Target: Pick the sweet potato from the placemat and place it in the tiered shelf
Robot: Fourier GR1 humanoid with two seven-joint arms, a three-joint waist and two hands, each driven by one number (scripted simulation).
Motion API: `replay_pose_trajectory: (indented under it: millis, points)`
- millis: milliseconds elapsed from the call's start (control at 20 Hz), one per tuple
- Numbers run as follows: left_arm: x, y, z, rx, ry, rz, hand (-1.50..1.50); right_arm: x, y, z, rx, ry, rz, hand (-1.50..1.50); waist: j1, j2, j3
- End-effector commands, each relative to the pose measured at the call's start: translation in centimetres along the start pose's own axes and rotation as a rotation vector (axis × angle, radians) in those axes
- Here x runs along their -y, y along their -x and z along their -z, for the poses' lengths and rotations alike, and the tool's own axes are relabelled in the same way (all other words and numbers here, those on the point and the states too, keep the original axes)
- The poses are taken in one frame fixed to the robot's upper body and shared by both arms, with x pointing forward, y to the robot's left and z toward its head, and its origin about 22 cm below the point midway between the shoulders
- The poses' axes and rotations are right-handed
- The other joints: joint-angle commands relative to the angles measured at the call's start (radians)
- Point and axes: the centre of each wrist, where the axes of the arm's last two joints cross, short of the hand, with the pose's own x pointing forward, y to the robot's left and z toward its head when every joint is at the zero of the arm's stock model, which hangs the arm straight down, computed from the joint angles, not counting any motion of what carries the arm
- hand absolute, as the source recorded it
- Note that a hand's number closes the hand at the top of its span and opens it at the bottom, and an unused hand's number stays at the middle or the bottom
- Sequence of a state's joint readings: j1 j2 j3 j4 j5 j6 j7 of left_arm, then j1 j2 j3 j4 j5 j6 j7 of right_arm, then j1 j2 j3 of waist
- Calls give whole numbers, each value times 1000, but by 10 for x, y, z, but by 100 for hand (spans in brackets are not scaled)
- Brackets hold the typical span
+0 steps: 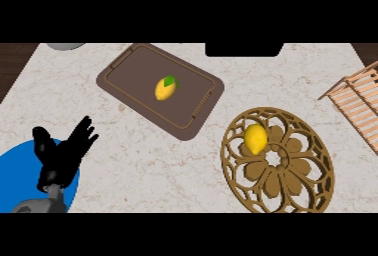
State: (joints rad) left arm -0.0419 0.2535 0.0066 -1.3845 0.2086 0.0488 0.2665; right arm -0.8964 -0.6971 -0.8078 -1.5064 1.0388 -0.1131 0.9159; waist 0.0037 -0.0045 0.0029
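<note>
A yellow oval sweet potato (255, 138) lies on the upper left part of a round, golden-brown openwork placemat (295, 185) at the right of the counter. The wooden slatted tiered shelf (358, 102) shows at the right edge, only partly in view. My left hand (65, 150) stands at the lower left with its fingers straight and spread, holding nothing, far to the left of the sweet potato. My right hand does not show.
A dark brown rectangular tray (125, 67) lies at the upper middle with a yellow fruit with a green tip (166, 88) on it. A blue plate (18, 175) sits under my left hand. A grey object (66, 46) and a black one (244, 49) sit at the back edge.
</note>
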Motion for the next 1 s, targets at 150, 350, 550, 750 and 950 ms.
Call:
replay_pose_trajectory:
  millis: [150,350,550,750,950]
  points:
    - [8,17,-5,-55,-34,-17,0,56,-1,10,-1,247,2,-150,-15,1,-4]
    - [-9,7,-5,-35,-10,2,0,98,-6,7,-66,371,102,-150,-14,0,-4]
    - [-12,16,-5,-53,-41,-18,0,137,22,-1,-75,399,123,-150,-24,-1,-3]
    - [-1,20,-3,-52,-21,-24,0,186,24,1,-92,355,149,-150,-34,-4,-3]
    - [-8,19,-19,-44,-26,-32,0,222,33,-20,-57,335,141,-150,-30,-8,-3]
